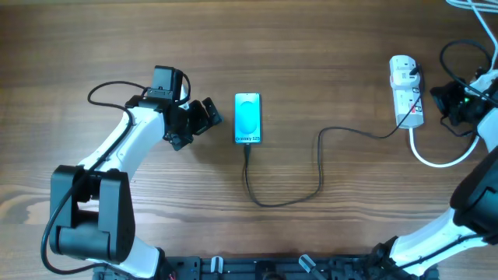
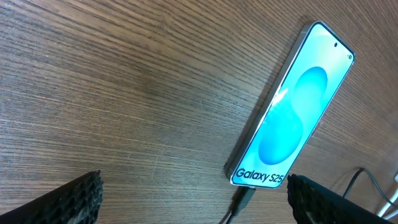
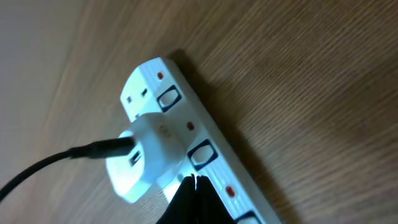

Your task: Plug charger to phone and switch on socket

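Note:
The phone (image 1: 247, 117) lies flat mid-table, turquoise screen up. The charger (image 1: 319, 167), a thin black cable, has its connector (image 2: 244, 198) in the phone's bottom edge and loops right to a white adapter (image 3: 146, 155) plugged into the socket (image 1: 406, 92). My left gripper (image 1: 201, 124) hangs open just left of the phone, and its fingers (image 2: 68, 202) are clear of the phone. My right gripper (image 1: 442, 99) is shut and empty. In the right wrist view its tips (image 3: 194, 179) hover clear of the socket (image 3: 186, 124), seen against it between the adapter and a rocker switch (image 3: 202, 154).
A thick white cord (image 1: 436, 159) curves from the socket's near end toward the right arm. More cables (image 1: 475, 15) run off the far right corner. Another rocker switch (image 3: 169, 98) and small red marks dot the strip. The rest is bare wooden tabletop (image 1: 342, 62).

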